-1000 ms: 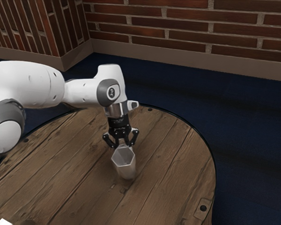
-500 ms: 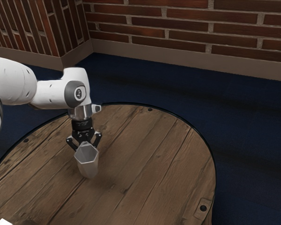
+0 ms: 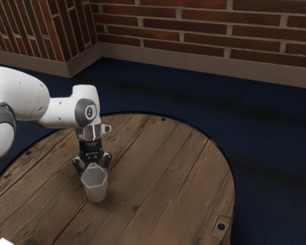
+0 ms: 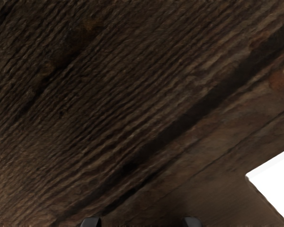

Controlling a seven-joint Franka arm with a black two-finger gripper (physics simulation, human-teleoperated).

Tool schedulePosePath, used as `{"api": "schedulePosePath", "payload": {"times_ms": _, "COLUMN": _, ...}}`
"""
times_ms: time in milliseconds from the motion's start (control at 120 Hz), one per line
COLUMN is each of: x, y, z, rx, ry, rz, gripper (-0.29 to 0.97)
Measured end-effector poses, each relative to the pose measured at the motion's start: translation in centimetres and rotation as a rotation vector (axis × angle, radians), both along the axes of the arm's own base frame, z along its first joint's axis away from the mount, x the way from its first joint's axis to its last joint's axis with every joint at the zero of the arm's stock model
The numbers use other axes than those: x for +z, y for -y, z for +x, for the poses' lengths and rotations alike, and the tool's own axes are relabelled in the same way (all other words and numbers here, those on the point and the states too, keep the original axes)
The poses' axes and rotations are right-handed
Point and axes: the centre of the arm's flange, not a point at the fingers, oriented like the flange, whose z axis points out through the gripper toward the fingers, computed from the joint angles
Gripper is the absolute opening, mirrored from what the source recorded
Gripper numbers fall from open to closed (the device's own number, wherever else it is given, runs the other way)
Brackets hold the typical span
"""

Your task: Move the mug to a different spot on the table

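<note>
A pale grey, hexagonal mug (image 3: 95, 187) stands upright on the exterior view's left part of the round wooden table (image 3: 173, 168). My black gripper (image 3: 92, 165) points straight down over it, its fingers closed on the mug's rim from both sides. The white arm comes in from the exterior view's left. In the wrist view dark wooden planks (image 4: 123, 109) pass under the hand, and two dark fingertips (image 4: 91, 221) show at the lower edge.
A small white object (image 3: 1, 241) lies at the table's near left edge, and a white patch (image 4: 274, 184) sits at the wrist view's side. The table has a dark rim (image 3: 229, 173) with blue carpet (image 3: 255, 122) beyond. A brick wall (image 3: 204, 30) stands behind.
My gripper has carried the mug from the table's middle toward the exterior view's left. In the last half second it came down a little.
</note>
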Motion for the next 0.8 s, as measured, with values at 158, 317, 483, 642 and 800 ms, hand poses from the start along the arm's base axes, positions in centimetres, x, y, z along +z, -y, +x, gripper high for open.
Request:
{"api": "schedulePosePath", "payload": {"times_ms": 158, "x": -0.1, "y": 0.0, "z": 0.1, "rx": 0.001, "ry": 0.008, "rz": -0.005, "gripper": 0.33}}
{"api": "schedulePosePath", "payload": {"times_ms": 317, "x": 0.7, "y": 0.1, "z": 1.0, "rx": -0.001, "ry": 0.041, "rz": -0.006, "gripper": 0.42}}
{"api": "schedulePosePath", "payload": {"times_ms": 483, "x": 1.3, "y": -1.4, "z": 1.5, "rx": 0.013, "ry": 0.077, "rz": 0.008, "gripper": 0.47}}
{"api": "schedulePosePath", "payload": {"times_ms": 642, "x": 5.8, "y": -3.6, "z": 2.8, "rx": 0.026, "ry": 0.164, "rz": 0.017, "gripper": 0.51}}
{"api": "schedulePosePath", "payload": {"times_ms": 800, "x": 23.1, "y": -1.2, "z": 2.4, "rx": -0.136, "ry": 0.383, "rz": 0.021, "gripper": 0.58}}
